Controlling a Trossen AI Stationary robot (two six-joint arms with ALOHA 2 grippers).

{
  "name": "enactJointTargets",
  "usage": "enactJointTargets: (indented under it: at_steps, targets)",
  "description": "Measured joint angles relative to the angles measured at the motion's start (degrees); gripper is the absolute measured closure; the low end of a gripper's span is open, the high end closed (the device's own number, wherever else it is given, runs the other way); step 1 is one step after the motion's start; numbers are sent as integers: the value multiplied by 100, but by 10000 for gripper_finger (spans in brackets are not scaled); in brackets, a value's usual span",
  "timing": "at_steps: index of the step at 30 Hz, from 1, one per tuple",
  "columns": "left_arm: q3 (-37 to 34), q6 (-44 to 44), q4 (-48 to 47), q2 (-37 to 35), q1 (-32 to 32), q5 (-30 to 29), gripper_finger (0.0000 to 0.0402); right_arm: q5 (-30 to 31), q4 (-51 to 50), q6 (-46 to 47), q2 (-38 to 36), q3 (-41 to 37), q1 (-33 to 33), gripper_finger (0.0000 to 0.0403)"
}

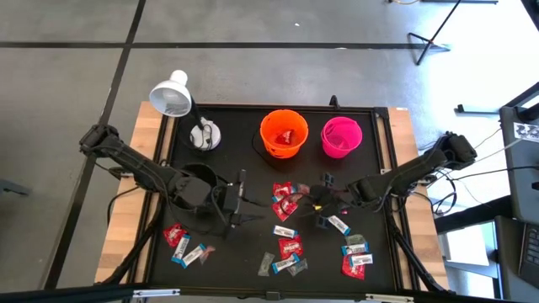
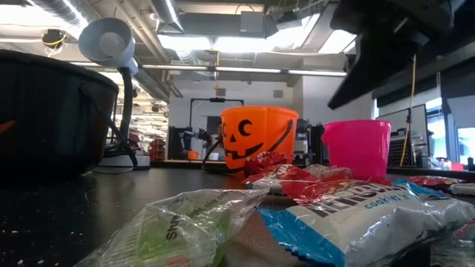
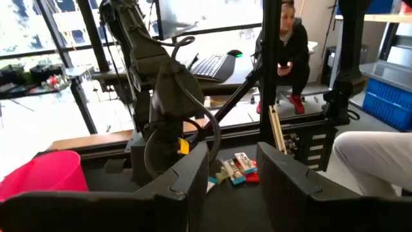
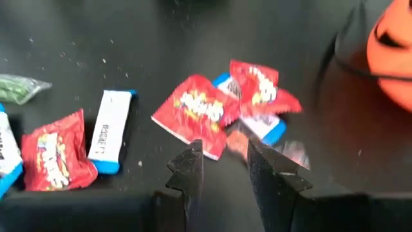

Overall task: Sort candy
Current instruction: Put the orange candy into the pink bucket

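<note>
Candy in red, blue-and-white and silvery wrappers lies scattered on the black table mat [image 1: 253,118]. One cluster [image 1: 285,199] lies mid-table between both grippers; in the right wrist view it shows as red packets [image 4: 193,111] on blue-and-white ones. My right gripper [image 1: 315,202] [image 4: 225,153] hangs open, slanting down, just right of and above this cluster, nothing between its fingers. My left gripper [image 1: 251,200] [image 3: 233,154] is held level and open left of the cluster, empty. An orange bucket [image 1: 283,133] and a pink bucket [image 1: 341,136] stand at the far side.
A black bucket [image 1: 199,182] stands under my left arm. A white lamp [image 1: 171,93] rises at the far left corner. More candy lies at the near left [image 1: 181,241], near middle [image 1: 288,249] and near right [image 1: 355,257]. A person [image 3: 290,45] sits beyond the table.
</note>
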Motion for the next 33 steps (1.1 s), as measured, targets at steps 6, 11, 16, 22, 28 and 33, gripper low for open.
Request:
enactJointTargets:
  at_steps: [6, 11, 16, 22, 28, 33]
  targets:
    - [0, -5, 54, 0, 1, -74, 280, 174, 49, -238, 0, 106, -104, 284]
    - [0, -23, 167, 0, -60, -73, 280, 303, 15, -383, 0, 106, -106, 284]
    - [0, 3, 388, 0, -65, -17, 280, 627, -154, -245, 55, 106, -147, 279]
    - [0, 18, 404, 0, -59, -36, 280, 453, -175, -317, 545, 108, -536, 245]
    - [0, 20, 399, 0, -61, -36, 280, 175, -129, -358, 1198, 108, -849, 219]
    - [0, 20, 389, 0, -59, -38, 280, -86, -151, -360, 1561, 106, -893, 217]
